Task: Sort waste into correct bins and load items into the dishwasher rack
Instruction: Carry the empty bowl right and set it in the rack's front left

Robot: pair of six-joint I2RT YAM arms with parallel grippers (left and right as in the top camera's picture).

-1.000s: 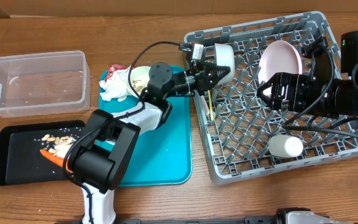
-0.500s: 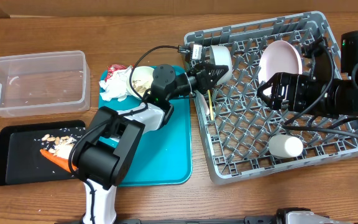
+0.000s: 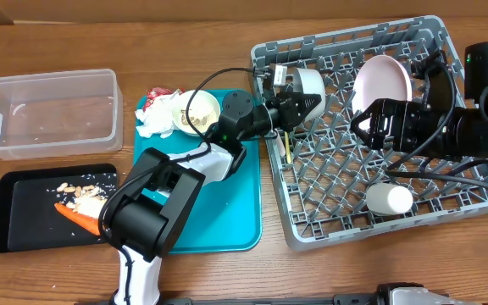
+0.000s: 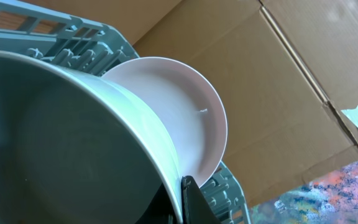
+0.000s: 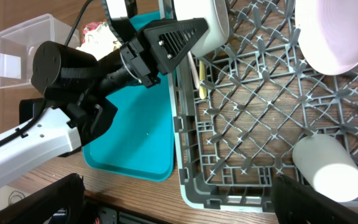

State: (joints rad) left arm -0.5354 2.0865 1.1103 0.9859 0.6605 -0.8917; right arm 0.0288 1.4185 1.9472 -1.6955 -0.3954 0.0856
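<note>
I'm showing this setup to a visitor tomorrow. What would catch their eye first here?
The left gripper is shut on the rim of a white bowl at the far left corner of the big grey dishwasher rack. In that rack a pale pink plate stands on edge and a white cup lies on its side. Off to the left, an orange carrot lies among scraps in the black tray.

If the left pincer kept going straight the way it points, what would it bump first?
Probably the pale pink round plate in the grey plastic rack. The small round white bowl gripped by the left pincer would touch it first, though depth is unclear.
</note>
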